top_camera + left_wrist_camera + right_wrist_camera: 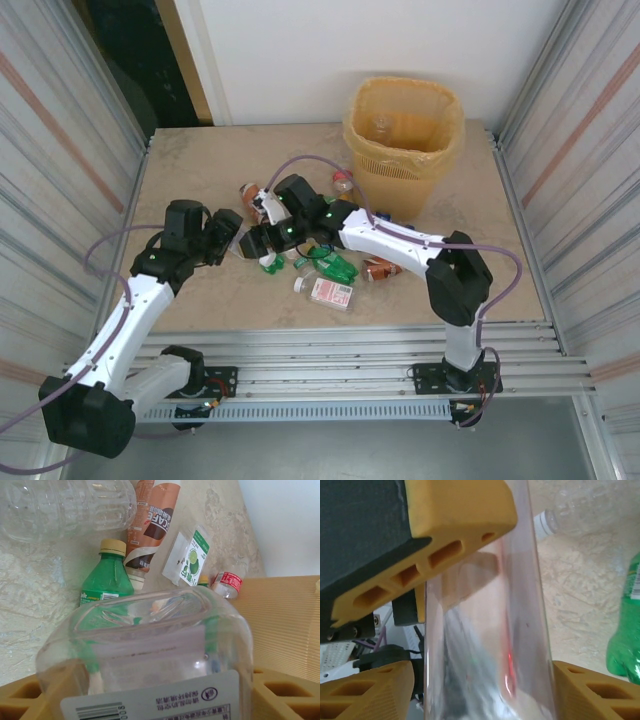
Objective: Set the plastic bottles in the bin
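Note:
A clear bottle [150,650] with a white label sits between the yellow fingers of my left gripper [150,700], which is shut on it. My right gripper [482,690] has its fingers against the sides of the same clear bottle [485,630], with the left gripper's finger [455,515] just above. The two grippers meet nose to nose over the table, left gripper [238,240] facing right gripper [262,238]. More plastic bottles lie nearby: a green one [338,267], a pink-white one [332,293] and a brown one [382,268]. The yellow bin [405,140] stands at the back right with a bottle [381,126] inside.
Past the held bottle lie a green bottle [105,580], a brown-labelled one [152,525] and a large clear one [65,505]. A red-capped bottle [343,181] rests by the bin's foot. Corrugated walls [70,150] close in both sides of the table.

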Robot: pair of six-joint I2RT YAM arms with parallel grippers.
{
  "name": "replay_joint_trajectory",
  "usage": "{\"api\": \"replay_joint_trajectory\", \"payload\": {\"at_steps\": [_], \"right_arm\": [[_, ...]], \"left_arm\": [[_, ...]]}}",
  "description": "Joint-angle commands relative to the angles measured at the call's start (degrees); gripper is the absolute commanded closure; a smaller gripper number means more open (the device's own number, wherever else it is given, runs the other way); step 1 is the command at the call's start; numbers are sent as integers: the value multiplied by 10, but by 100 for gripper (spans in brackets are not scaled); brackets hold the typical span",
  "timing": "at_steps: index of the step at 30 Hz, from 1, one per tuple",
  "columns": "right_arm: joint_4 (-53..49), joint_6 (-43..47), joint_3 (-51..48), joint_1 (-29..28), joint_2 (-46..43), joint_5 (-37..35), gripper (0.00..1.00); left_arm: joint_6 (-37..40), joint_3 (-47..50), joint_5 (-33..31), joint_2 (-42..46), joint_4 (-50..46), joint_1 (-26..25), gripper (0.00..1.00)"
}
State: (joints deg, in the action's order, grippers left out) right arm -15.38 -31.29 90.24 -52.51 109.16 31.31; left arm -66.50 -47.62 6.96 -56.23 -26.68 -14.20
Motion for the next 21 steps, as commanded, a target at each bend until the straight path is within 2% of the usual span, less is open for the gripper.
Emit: {"api": "replay_joint_trajectory", "payload": {"at_steps": [1, 5, 7, 9, 12, 14, 18, 20, 21], "right_arm": [[30, -21, 24, -3, 20, 17, 36], [47, -33, 25, -3, 34, 28, 43], [51, -36, 24, -3, 36, 30, 50], [51, -38, 21, -3, 35, 32, 63], [54, -40, 13, -3, 30, 30, 69], [57, -42, 5, -1, 25, 31, 71], [67, -52, -12, 6, 10, 33, 73], [71, -55, -25, 12, 1, 31, 73], [70, -55, -31, 16, -6, 27, 74]], "left_arm": [[-9, 1, 11, 12, 17, 3, 53], [-12, 4, 13, 14, 20, 3, 53], [-12, 5, 14, 15, 23, 3, 53], [-12, 8, 14, 14, 25, 4, 52], [-12, 9, 14, 14, 29, 4, 48], [-9, 8, 14, 15, 30, 4, 38], [3, 8, 9, 23, 36, 4, 10], [14, 4, 1, 31, 37, 3, 2], [25, 3, -4, 36, 40, 4, 1]]}}
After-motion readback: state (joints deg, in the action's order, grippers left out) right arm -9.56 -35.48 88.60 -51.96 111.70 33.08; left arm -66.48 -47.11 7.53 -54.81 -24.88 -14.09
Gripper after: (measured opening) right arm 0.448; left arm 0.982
